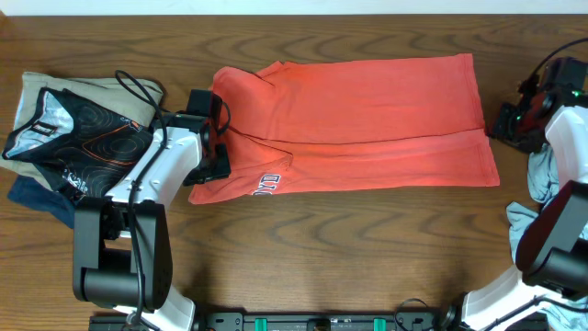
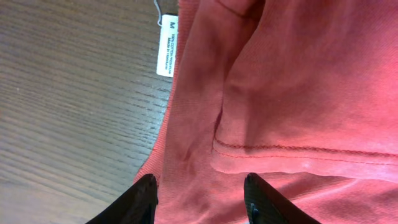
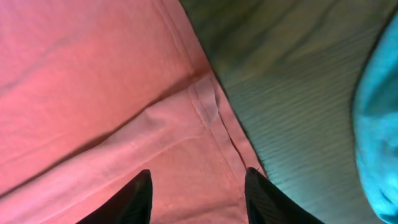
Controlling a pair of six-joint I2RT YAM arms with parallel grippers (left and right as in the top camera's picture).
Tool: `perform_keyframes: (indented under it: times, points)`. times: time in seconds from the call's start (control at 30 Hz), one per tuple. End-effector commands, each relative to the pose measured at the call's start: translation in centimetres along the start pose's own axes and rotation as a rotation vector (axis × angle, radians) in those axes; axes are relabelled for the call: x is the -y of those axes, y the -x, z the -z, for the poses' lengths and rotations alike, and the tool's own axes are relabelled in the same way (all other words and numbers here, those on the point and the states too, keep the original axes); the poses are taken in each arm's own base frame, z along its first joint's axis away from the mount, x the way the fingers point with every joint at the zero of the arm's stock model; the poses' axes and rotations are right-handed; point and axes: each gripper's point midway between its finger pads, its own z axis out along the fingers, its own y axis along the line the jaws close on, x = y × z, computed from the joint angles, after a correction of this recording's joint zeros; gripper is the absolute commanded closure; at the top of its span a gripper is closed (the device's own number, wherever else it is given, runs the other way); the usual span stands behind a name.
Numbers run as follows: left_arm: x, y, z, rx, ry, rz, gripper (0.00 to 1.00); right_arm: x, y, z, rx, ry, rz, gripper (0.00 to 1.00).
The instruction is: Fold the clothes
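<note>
The coral-red T-shirt lies folded lengthwise across the table, with its lettering at the lower left. My left gripper hovers over the shirt's collar end. In the left wrist view it is open, with flat red fabric below and the white neck tag ahead. My right gripper is at the shirt's hem end. In the right wrist view it is open over the folded hem. A pale grey-blue shirt lies crumpled at the right edge.
A pile of other garments sits at the far left, with a black patterned one on top, beige beneath and navy below. Bare wood table lies in front of the T-shirt. The blue cloth lies close to my right gripper.
</note>
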Motion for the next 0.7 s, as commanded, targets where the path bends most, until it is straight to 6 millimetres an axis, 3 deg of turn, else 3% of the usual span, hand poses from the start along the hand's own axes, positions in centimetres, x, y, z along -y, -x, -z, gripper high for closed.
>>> perform_keyframes:
  times: [0.0,0.23,0.67]
  points:
    - [-0.1,-0.5,-0.3,-0.012,-0.008,0.025,0.53,-0.4,-1.9,-2.7,-0.090,0.027,0.007,0.55]
    - [-0.2,-1.1,-1.4,-0.010,-0.008,0.025,0.53,-1.2,-2.2,-5.4,-0.119,0.055,0.017,0.58]
    - [-0.3,-2.4,-4.5,0.027,-0.022,0.030,0.53,-2.1,-0.9,-6.1,-0.062,0.068,0.040,0.76]
